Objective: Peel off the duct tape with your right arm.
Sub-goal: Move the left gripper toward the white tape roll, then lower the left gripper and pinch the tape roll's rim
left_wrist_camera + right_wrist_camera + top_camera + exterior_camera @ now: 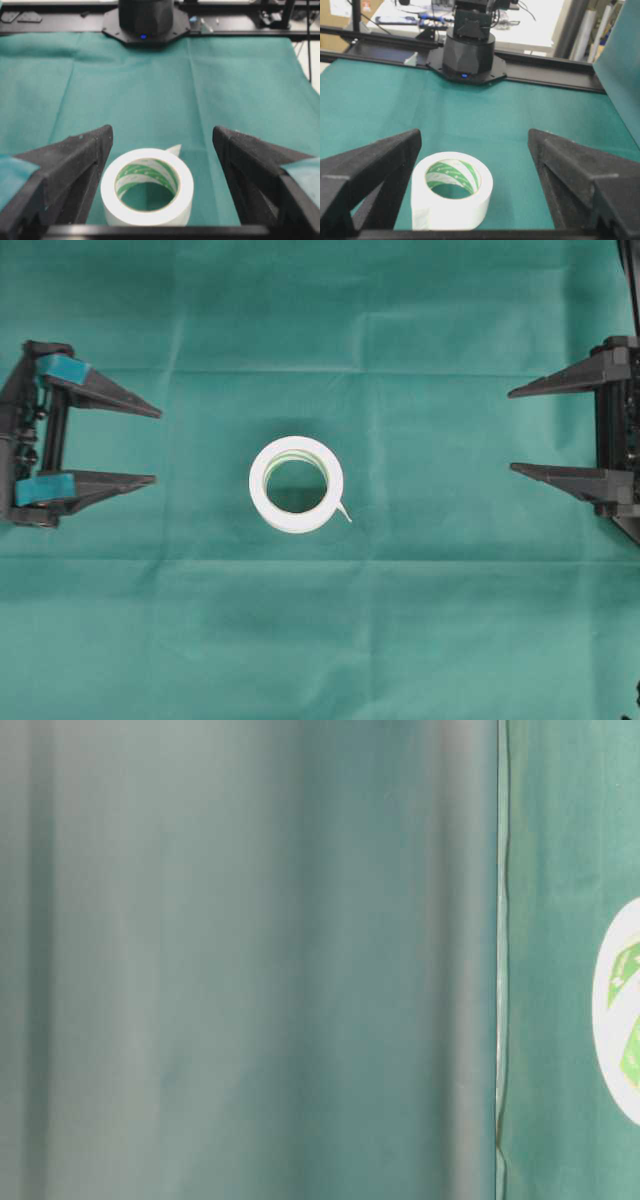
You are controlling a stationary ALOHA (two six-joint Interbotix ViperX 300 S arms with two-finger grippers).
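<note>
The duct tape (296, 483), a white roll with a green-and-white striped core, lies flat on the green cloth in the middle of the overhead view, its short loose tab sticking out at the lower right. My left gripper (158, 446), with teal patches on its fingers, stands open at the left edge, well apart from the roll. At the right edge my right gripper (510, 430), plain black, is open too and far from the roll. The duct tape (147, 186) shows between the left gripper (162, 135) fingers. The duct tape (452, 190) also shows between the right gripper (475, 137) fingers, nearer the left one.
A green cloth (430, 620) with fold creases covers the whole table. Each wrist view shows the opposite arm's black base (146, 20) and a black rail at the far table edge. The table-level view is blurred, with only a sliver of the duct tape (622, 1010) at its right edge.
</note>
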